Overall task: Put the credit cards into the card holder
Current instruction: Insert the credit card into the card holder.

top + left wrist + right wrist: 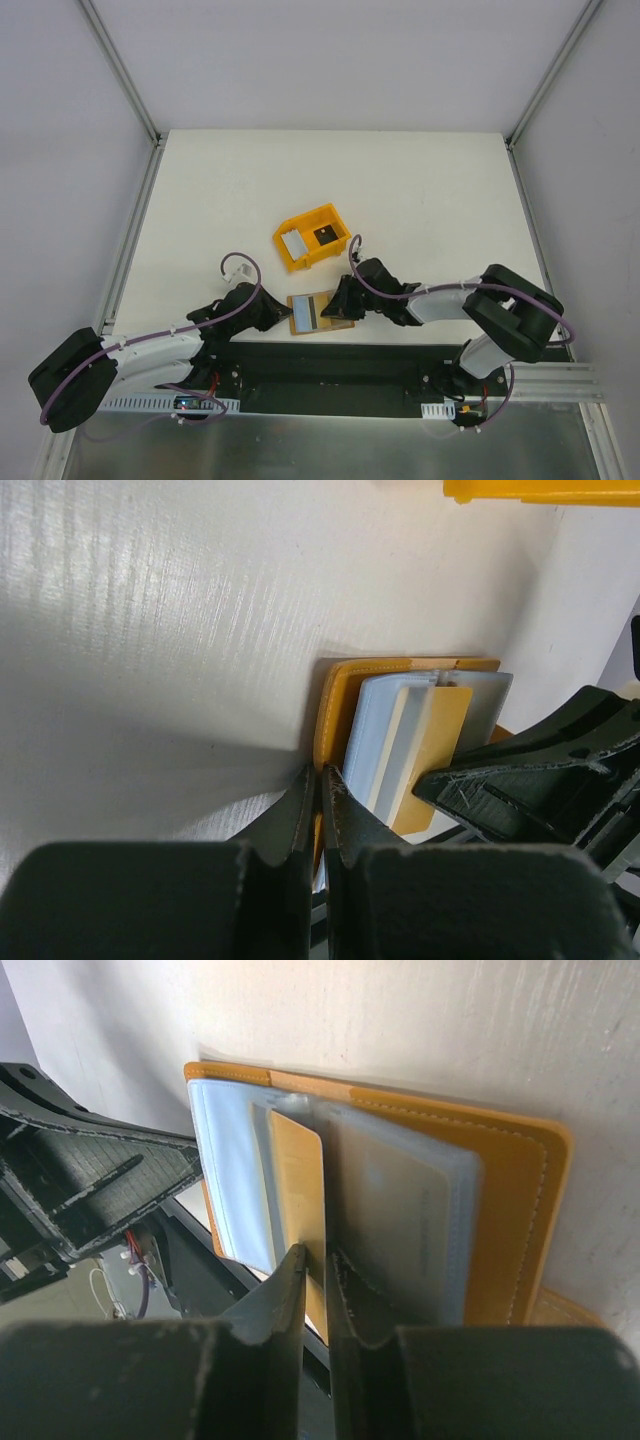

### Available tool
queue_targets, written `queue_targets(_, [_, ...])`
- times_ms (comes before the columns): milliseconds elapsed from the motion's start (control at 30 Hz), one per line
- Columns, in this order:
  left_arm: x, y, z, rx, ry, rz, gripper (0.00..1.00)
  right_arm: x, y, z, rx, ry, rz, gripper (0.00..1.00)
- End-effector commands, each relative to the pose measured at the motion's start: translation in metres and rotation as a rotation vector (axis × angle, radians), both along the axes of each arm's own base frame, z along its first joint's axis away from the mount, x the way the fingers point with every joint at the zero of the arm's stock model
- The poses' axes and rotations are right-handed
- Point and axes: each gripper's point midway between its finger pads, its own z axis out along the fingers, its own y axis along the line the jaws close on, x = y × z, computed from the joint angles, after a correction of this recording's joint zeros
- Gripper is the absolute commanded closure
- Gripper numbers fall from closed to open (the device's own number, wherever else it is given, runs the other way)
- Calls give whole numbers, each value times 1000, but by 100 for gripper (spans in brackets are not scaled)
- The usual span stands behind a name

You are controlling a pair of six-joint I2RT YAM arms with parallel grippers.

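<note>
The orange-tan card holder [322, 314] lies open at the table's front edge, its pale grey pockets up. My left gripper [320, 772] is shut on the holder's orange left edge [335, 705]. My right gripper [318, 1253] reaches in from the right, and its jaws stand narrowly around a tan credit card [297, 1185] whose far end sits among the clear pockets. Another pale card [400, 1215] sits inside a clear sleeve of the card holder [510, 1210]. In the left wrist view the tan card [435, 742] stands up from the pockets, with a right fingertip [530, 780] beside it.
A yellow-orange plastic bin [290, 262] stands just beyond the holder, with a grey card [292, 243] and a dark card [322, 234] inside. The black mounting rail [330, 365] runs just in front of the holder's near edge. White walls enclose the table.
</note>
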Motion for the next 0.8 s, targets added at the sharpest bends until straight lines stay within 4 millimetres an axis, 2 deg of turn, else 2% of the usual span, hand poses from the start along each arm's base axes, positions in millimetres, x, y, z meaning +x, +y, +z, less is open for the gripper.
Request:
queue_targets(0, [-4,15,-16,63,29,36,100,-12,-34,-22,-206,-14,32,83])
queue_targets(100, [-4,14,-15,64,18,22,100,-5,-45,-13,-282,-82,49,72])
queue_targets(167, [-4,14,-15,70,14,16,100,-2,-47,-10,-304,-104,62,69])
queue_targets(433, [-4,13,-14,75,10,5,100,-4,-30,-9,-239,-85,103,68])
queue_targets(567, [-5,12,-15,77,13,-2,100,-2,-25,-8,-226,-91,114,70])
queue_targets(667, [-4,11,-14,74,12,-3,100,-1,-21,-7,-224,-104,129,79])
queue_targets(767, [-5,11,-15,74,16,-7,100,0,-16,-5,-214,-103,146,84])
